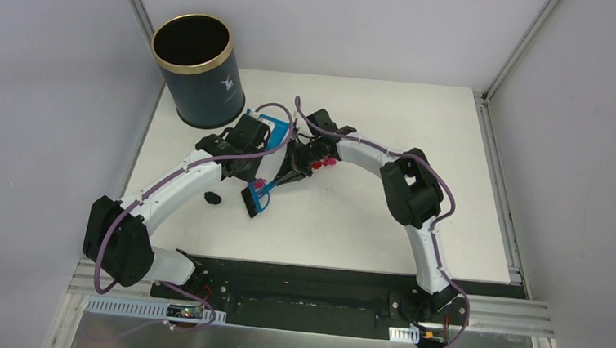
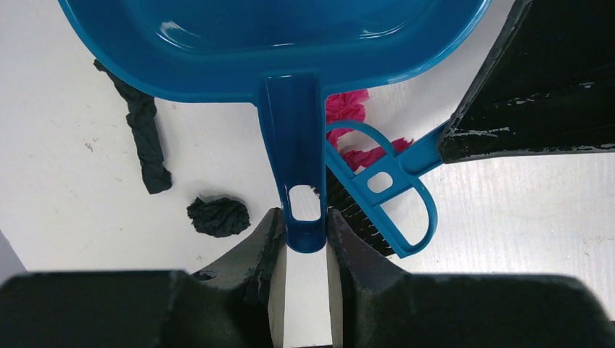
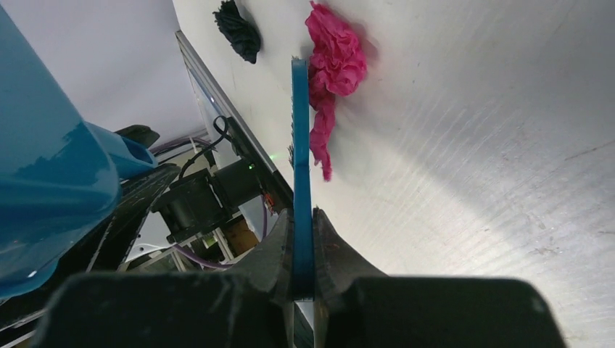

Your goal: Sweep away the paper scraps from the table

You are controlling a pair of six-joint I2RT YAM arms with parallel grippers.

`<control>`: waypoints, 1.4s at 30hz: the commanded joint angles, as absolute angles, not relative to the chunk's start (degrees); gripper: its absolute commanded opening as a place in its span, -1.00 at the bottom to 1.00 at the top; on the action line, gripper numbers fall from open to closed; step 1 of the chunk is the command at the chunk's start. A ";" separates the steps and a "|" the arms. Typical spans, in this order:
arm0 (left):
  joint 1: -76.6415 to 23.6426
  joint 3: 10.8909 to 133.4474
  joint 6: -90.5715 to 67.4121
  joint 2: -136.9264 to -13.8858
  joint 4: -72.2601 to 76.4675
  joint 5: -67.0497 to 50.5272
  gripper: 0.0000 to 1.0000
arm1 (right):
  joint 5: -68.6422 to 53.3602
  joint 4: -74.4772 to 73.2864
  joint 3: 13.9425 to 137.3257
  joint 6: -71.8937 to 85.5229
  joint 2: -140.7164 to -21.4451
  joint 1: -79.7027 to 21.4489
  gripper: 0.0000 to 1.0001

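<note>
Left gripper (image 2: 304, 243): clamped on the blue plastic dustpan (image 2: 275, 43) handle. Right gripper (image 3: 302, 232): clamped on the blue hand brush (image 3: 300, 145). Crumpled paper scraps (image 3: 335, 58) (magenta beside brush, black nearby): on flat white table (image 2: 522, 232).

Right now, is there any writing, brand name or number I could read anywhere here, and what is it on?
No text here can be read.
Dark blue bin: a small white mark on its side, too small to read.
Blue dustpan, brush, table: no lettering shows.
</note>
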State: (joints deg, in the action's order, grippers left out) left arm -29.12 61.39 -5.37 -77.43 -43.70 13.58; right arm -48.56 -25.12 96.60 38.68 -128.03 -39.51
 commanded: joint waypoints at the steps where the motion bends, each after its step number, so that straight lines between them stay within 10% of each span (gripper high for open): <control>1: -28.30 63.16 -5.42 -76.09 -42.67 13.16 -1.00 | -45.56 -24.22 94.72 37.04 -124.32 -38.34 -1.00; 24: -29.21 66.35 -4.36 -81.02 -47.96 7.01 -1.00 | -54.24 -35.01 86.68 24.99 -101.74 -14.20 -1.00; 31: -32.83 77.25 -7.86 -83.05 -65.06 -9.90 -1.00 | -29.64 -62.24 108.36 -1.15 -105.33 -9.26 -1.00; 42: -37.51 79.30 -4.55 -90.25 -75.96 -4.81 -1.00 | 3.14 -60.26 121.58 -14.83 -117.22 -10.54 -1.00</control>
